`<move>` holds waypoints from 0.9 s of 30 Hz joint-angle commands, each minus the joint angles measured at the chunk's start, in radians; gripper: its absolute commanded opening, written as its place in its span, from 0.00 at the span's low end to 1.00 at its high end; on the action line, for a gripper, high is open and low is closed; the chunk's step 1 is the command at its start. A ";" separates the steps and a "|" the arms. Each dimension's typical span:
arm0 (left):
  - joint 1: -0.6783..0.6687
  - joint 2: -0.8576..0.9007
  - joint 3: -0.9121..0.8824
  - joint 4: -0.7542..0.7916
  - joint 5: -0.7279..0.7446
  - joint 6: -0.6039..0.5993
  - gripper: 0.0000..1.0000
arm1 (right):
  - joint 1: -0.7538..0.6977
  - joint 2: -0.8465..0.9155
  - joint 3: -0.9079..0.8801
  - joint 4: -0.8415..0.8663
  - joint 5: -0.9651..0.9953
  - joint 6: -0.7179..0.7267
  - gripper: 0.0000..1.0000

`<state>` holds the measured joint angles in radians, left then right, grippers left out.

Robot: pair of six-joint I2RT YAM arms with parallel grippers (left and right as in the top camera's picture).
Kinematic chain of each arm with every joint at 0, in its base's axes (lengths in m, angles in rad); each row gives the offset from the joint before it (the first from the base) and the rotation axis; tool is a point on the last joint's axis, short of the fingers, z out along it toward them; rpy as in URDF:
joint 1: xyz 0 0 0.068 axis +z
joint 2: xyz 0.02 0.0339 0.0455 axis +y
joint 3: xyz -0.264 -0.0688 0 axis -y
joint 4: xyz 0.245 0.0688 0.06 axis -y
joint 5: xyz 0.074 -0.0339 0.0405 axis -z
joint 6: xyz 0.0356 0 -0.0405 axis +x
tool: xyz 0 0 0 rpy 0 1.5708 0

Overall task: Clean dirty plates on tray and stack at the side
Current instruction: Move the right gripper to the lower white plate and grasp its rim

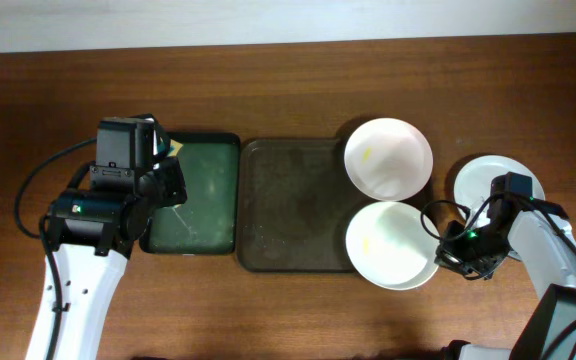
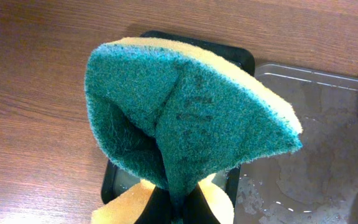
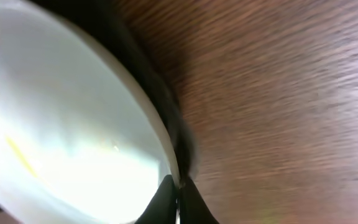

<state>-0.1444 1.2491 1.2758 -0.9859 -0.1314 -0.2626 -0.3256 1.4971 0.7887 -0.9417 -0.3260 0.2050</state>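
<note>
The dark brown tray (image 1: 288, 205) lies in the middle of the table. One white plate (image 1: 388, 157) with a yellow smear sits at its far right corner. A second smeared plate (image 1: 390, 245) hangs over the tray's near right edge. My right gripper (image 1: 436, 240) is shut on this plate's right rim, seen close in the right wrist view (image 3: 55, 130). A third plate (image 1: 483, 180) lies on the table to the right, partly hidden by my right arm. My left gripper (image 1: 158, 175) is shut on a green and yellow sponge (image 2: 185, 112), above the green tray.
A narrower dark green, black-rimmed tray (image 1: 196, 195) lies left of the brown tray, wet inside. Cables run along both arms. Bare wooden table (image 1: 268, 310) spreads along the front and back.
</note>
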 commanded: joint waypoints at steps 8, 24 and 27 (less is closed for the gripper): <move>0.003 -0.018 0.021 -0.026 -0.003 -0.014 0.00 | 0.164 -0.003 -0.005 0.072 -0.216 0.060 0.04; 0.003 -0.018 0.021 -0.082 0.023 -0.014 0.00 | 0.607 0.003 -0.005 0.444 0.068 0.448 0.04; 0.003 -0.018 0.021 -0.082 0.038 -0.014 0.00 | 0.651 0.037 -0.005 0.506 0.077 0.448 0.04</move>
<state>-0.1444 1.2491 1.2758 -1.0672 -0.1181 -0.2630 0.2855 1.4990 0.7841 -0.4816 -0.3099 0.6266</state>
